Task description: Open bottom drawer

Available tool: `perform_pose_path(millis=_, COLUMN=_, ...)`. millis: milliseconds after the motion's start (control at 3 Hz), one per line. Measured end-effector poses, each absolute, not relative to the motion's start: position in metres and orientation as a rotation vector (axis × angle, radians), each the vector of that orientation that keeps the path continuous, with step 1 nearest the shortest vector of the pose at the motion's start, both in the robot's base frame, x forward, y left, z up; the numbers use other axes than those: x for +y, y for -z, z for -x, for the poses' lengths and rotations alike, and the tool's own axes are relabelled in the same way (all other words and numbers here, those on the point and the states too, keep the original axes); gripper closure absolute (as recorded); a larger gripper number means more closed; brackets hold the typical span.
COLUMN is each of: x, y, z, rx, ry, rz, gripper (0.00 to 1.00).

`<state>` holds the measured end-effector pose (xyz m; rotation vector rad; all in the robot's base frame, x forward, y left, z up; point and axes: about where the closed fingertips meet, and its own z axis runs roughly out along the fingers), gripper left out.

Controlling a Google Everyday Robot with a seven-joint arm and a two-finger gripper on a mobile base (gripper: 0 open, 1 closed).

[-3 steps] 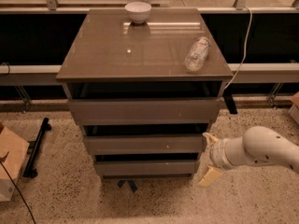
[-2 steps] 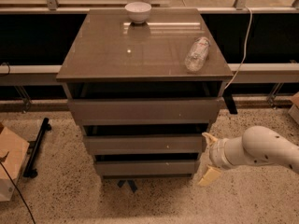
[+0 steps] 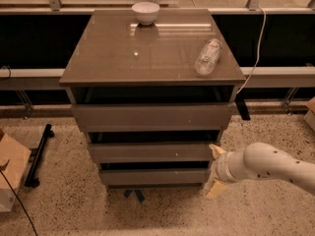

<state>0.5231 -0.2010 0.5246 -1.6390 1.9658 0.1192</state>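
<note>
The bottom drawer [image 3: 152, 176] is the lowest and narrowest of three taupe-grey flat fronts on the cabinet [image 3: 152, 53], with a dark gap above it. My gripper [image 3: 214, 170] comes in from the right on a white arm and sits at the drawer's right end. One pale finger [image 3: 217, 150] points up by the middle drawer's [image 3: 152, 152] right corner; the other finger [image 3: 215, 189] hangs below the bottom drawer's right corner. The jaws stand apart, with nothing between them that I can see.
A white bowl [image 3: 145, 12] and a clear plastic bottle [image 3: 207, 56] lying on its side rest on the cabinet top. A cardboard box [image 3: 10, 173] and a black stand [image 3: 38, 154] sit on the speckled floor at the left. A white cable [image 3: 256, 53] hangs at the right.
</note>
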Motion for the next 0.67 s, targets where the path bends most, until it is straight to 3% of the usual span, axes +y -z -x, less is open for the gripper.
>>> perform_pose_path(millis=667, x=-0.206, y=-0.472, z=-0.537, rx=1.939, ry=-0.127, rz=1.612, gripper=0.00)
